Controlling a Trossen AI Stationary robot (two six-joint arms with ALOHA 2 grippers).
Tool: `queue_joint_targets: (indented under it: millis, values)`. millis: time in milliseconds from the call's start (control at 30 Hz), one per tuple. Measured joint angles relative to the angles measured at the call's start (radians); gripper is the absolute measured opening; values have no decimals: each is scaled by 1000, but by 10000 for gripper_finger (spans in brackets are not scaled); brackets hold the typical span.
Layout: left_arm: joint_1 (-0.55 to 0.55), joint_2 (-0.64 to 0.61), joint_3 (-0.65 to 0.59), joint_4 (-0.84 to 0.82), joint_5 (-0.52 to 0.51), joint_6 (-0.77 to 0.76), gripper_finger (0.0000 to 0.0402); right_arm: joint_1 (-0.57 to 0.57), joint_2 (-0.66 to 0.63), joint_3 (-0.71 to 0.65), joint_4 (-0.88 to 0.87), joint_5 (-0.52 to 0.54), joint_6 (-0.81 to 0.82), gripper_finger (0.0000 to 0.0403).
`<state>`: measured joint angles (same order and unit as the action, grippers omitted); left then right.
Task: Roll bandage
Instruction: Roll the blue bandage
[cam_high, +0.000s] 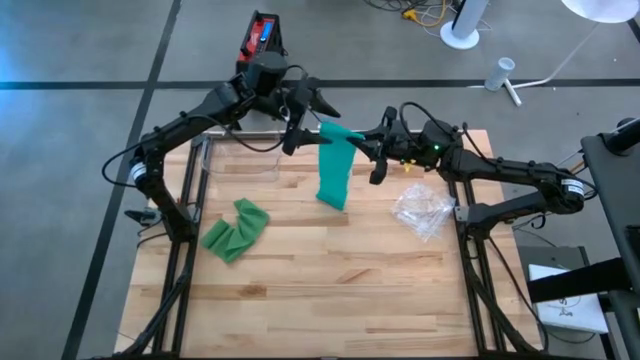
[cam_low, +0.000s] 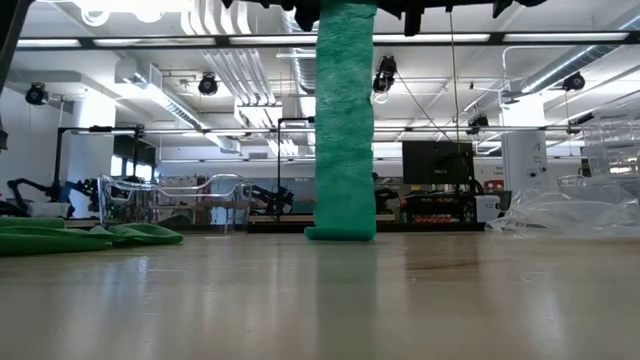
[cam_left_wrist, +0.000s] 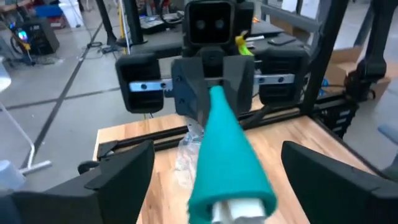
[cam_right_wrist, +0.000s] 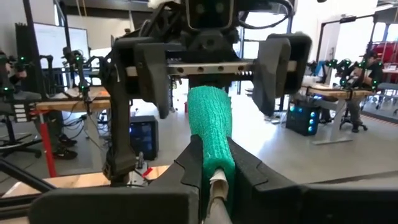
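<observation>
- My right gripper (cam_high: 372, 152) is clamped on the top end of the green bandage (cam_high: 334, 170); in my right wrist view the roll (cam_right_wrist: 211, 134) sits squeezed between my two fingers (cam_right_wrist: 189, 165), with a pale core showing at its near end.
- My left gripper (cam_high: 305, 118) faces the right one from the other side of the bandage, jaws spread wide; in my left wrist view both fingers (cam_left_wrist: 118, 171) stand well apart from the roll (cam_left_wrist: 227, 155), touching nothing.
- From my right jaws the bandage hangs straight down as a loose strip; its lower end rests on the wooden table (cam_high: 330, 270), as the low view (cam_low: 343, 130) shows.
- A second green bandage (cam_high: 236, 229) lies crumpled on the table, well apart from both sets of jaws, on my left arm's side.
- A crumpled clear plastic wrapper (cam_high: 423, 210) lies on the table below my right arm.
- A clear plastic box (cam_high: 240, 150) stands beneath my left arm.
</observation>
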<state>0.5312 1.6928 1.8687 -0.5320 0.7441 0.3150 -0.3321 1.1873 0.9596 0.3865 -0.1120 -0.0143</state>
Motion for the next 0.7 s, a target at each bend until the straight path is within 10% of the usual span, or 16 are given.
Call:
queue_joint_targets:
  millis: [700]
  values:
    - [1, 11, 0, 0, 2, -39, 12, 0, 0, 0, 16, -15, 84, 36]
